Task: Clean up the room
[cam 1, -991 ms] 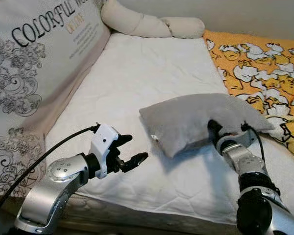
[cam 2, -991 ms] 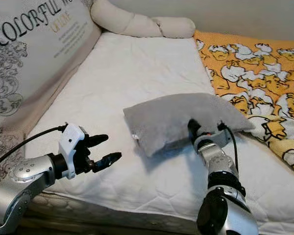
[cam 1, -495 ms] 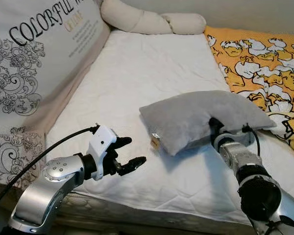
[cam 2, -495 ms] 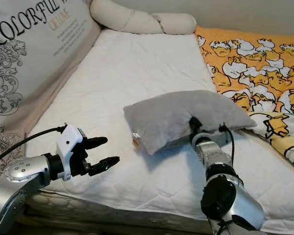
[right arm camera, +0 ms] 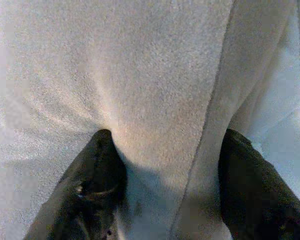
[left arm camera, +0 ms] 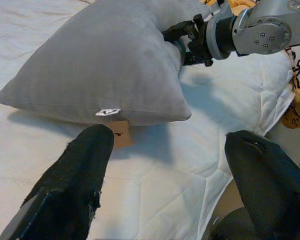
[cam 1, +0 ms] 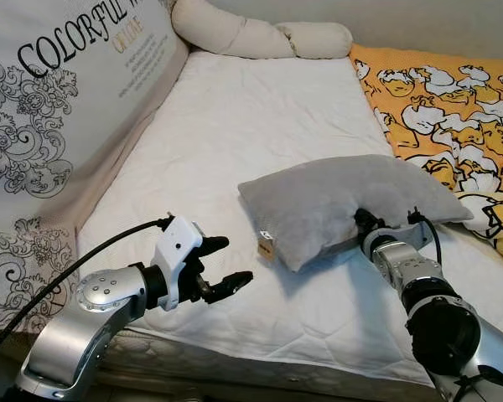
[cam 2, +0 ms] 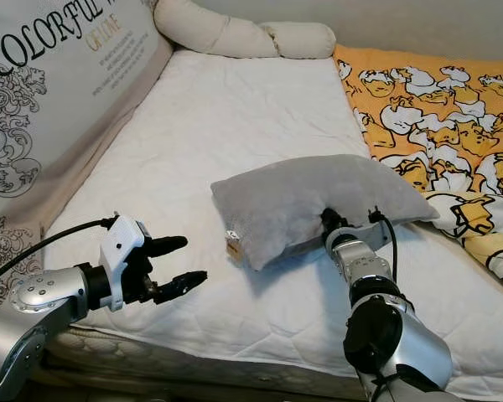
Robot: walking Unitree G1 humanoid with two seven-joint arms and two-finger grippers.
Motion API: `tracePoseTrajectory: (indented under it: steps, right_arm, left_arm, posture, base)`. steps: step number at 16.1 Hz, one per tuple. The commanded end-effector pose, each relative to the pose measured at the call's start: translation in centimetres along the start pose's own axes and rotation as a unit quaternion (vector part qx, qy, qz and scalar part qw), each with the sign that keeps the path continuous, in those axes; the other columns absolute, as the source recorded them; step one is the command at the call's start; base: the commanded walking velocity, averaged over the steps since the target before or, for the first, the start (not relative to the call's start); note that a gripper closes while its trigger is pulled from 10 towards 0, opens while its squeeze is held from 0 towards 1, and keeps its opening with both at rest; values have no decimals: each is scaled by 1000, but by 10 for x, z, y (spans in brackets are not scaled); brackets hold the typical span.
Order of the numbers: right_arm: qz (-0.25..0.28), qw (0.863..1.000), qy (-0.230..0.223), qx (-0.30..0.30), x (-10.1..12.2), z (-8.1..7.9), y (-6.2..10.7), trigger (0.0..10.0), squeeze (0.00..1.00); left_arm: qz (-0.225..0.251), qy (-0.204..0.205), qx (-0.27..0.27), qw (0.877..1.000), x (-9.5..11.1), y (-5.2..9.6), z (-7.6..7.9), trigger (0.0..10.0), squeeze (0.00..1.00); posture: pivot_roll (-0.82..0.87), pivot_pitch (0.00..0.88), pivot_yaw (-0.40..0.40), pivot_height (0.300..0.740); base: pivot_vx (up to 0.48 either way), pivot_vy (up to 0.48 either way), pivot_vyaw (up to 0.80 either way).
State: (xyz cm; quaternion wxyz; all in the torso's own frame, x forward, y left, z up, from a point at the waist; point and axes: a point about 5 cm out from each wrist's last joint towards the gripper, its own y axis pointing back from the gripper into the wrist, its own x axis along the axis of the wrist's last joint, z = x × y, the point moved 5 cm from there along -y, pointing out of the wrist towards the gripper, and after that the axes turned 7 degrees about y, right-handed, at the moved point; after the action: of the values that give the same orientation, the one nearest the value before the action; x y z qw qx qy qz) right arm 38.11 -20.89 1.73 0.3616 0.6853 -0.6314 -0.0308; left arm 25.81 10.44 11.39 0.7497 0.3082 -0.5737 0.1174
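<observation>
Grey pillow (cam 1: 344, 201), mid-mattress toward the bed (cam 1: 260, 126)'s front edge, lowered slightly and still grasped by right pincer (right arm camera: 162, 200); left pincer (cam 1: 222, 268) released, hovering beside; repositioning unfinished.

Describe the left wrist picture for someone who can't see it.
A grey pillow lies on a white mattress, a small tan tag hanging from its near seam. The left gripper has its two black fingers spread open short of the pillow, while the right gripper grips the right-hand edge.
</observation>
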Motion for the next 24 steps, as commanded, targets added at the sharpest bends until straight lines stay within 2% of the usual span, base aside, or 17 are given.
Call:
tracePoseTrajectory:
  steps: [1, 15, 16, 19, 22, 23, 24]
  right_arm:
    - [1, 1000, 2, -14, 2, 5, 0, 0, 0]
    - [5, 1000, 9, -15, 3, 6, 0, 0, 0]
    - [25, 1000, 11, -13, 19, -3, 0, 0, 0]
    - [25, 1000, 10, -13, 20, -5, 0, 0, 0]
    - [27, 999, 18, -1, 21, -18, -1, 0, 0]
    - [30, 999, 31, 13, 23, -27, -1, 0, 0]
    - [33, 995, 65, 61, 27, -56, -1, 0, 0]
  left_arm:
    - [-2, -9, 0, 1000, 1, 0, 0, 10000, 0]
    - [-2, -9, 0, 1000, 1, 0, 0, 10000, 0]
    - [-33, 0, 23, 999, -10, 2, -13, 10000, 0]
    - [-35, 5, 31, 999, -12, 4, -14, 10000, 0]
    - [-32, -2, 56, 998, -12, 6, -22, 10000, 0]
    - [-31, -6, 74, 997, -11, 7, -28, 10000, 0]
    - [-30, -3, 131, 991, -11, 9, -47, 10000, 0]
  posture:
    - [102, 0, -17, 740]
    - [102, 0, -17, 740]
    - [110, 0, -13, 740]
    - [124, 0, -21, 740]
    - [115, 0, -9, 740]
    - [110, 0, -4, 740]
    - [106, 0, 0, 740]
  base:
    - [0, 0, 0]
    - [0, 0, 0]
    - [0, 0, 0]
    - [0, 0, 0]
    - [0, 0, 0]
    - [0, 0, 0]
    - [0, 0, 0]
